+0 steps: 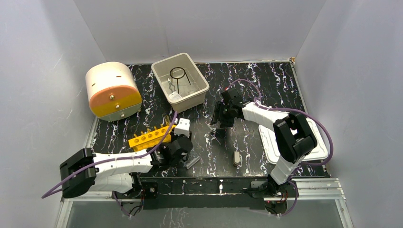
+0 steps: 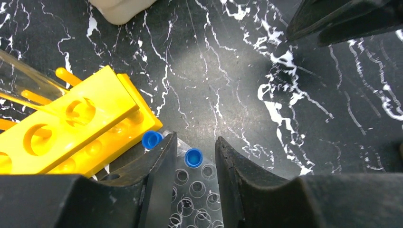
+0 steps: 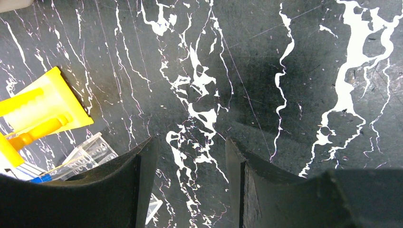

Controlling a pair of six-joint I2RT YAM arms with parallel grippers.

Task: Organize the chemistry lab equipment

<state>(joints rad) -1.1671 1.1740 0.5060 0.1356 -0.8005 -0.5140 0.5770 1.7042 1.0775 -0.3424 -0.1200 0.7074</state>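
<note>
Done: the black wire ring-stand and metal forceps lie inside the beige tub.
Left to do: the yellow test-tube rack, clear well tray and a small beige piece lie out on the marbled table; I judge the task to be partway along.
Left claw: jaws partly parted, low over the well tray, a blue cap between them, nothing visibly pinched.
Right claw: jaws wide apart, empty, above the table near its middle.
</note>
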